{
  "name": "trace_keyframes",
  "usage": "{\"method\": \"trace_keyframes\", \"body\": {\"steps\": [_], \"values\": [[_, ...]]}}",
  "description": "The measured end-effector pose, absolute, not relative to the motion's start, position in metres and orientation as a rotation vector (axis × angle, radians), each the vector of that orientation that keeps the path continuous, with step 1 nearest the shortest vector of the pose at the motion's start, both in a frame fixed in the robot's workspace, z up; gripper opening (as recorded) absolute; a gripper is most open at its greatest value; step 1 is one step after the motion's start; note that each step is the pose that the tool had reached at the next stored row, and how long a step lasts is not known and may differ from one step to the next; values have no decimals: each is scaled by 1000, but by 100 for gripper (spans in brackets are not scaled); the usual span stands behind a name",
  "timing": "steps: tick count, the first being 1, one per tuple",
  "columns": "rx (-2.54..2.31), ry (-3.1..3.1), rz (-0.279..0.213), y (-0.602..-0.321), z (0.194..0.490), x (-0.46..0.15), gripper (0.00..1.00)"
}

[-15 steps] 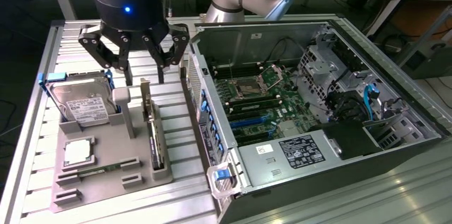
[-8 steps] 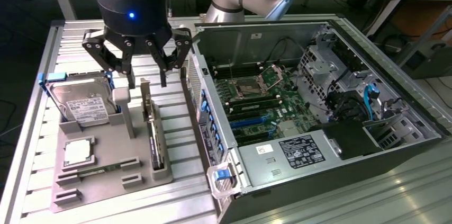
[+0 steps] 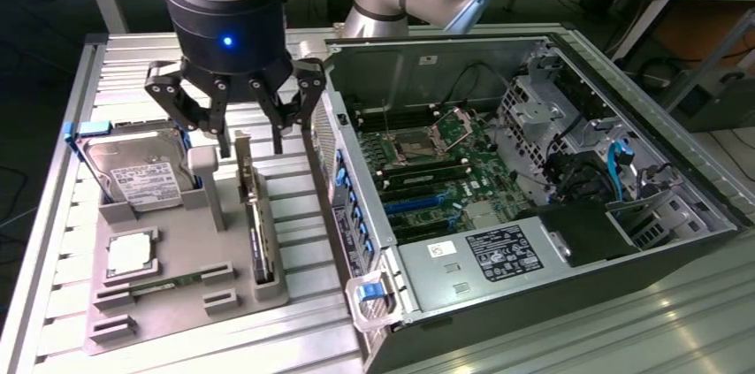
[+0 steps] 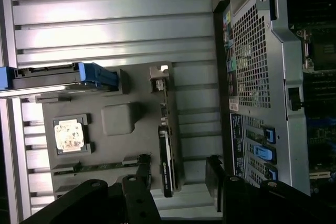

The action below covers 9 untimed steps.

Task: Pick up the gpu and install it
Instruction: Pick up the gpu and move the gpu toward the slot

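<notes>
The gpu [image 3: 256,224] is a thin dark card standing on edge in a slot of the grey holder tray [image 3: 301,206], its silver bracket at the far end. My gripper [image 3: 247,140] hangs open above the card's middle, one finger on each side of the card and not touching it. In the wrist view the gpu [image 4: 165,153] lies between the two dark fingertips [image 4: 144,174] of my gripper [image 4: 178,177]. The open computer case [image 3: 613,259] with its motherboard [image 3: 437,171] stands to the exterior view's right of the tray.
On the tray also sit a silver hard drive [image 3: 136,175] with a white label, a square processor [image 3: 130,253] and a narrow green memory stick [image 3: 159,286]. The case's perforated side wall [image 4: 252,61] stands close beside the gpu. A ribbed metal table [image 3: 71,241] carries everything.
</notes>
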<state>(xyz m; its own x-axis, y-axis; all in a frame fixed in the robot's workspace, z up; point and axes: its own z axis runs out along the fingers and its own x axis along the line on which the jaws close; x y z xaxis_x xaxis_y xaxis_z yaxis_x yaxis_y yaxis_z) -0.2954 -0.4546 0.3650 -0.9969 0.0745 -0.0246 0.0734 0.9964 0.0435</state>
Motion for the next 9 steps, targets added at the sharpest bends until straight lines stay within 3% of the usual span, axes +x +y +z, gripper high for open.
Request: {"method": "trace_keyframes", "body": {"steps": [9], "values": [[115,3113,66,-459,359,-294,54]]}}
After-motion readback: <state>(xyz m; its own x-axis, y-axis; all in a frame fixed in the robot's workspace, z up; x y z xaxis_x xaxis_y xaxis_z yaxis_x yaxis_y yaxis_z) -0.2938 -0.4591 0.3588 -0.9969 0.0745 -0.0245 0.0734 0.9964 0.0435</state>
